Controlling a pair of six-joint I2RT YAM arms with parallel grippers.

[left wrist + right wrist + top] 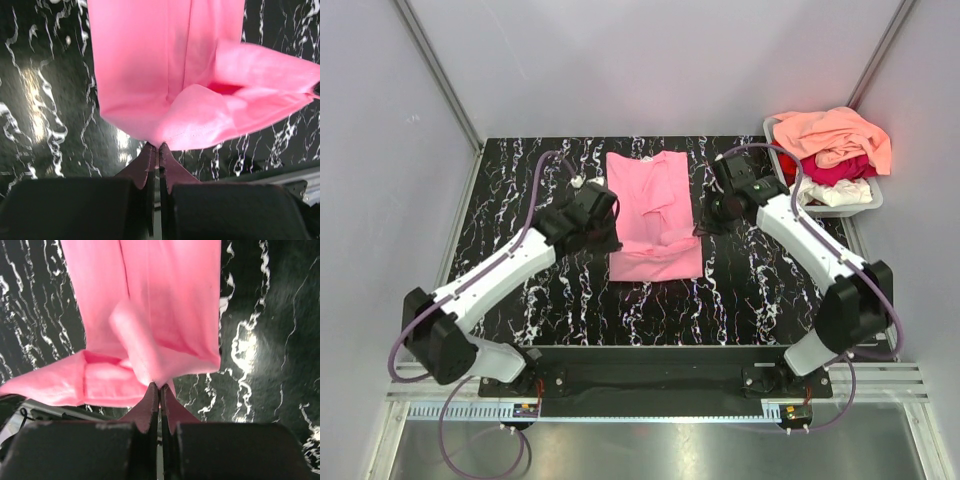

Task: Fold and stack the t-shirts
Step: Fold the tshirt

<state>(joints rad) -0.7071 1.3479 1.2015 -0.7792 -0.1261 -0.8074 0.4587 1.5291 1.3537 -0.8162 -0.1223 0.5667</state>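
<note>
1. Pinching the near left corner of the pink t-shirt: left fingers.
2. Likewise pinching its near right corner: right fingers.
3. Shirt lies centred on tabletop, near end rumpled.

- Setting: a robotics lab test cell.
- Plain white panel walls framed in aluminium struts enclose a black marbled table.
- Two cabled robot arms, the left arm and the right arm, are bolted to a rail at the bottom of the frame and flank a pink t-shirt at centre.
</note>
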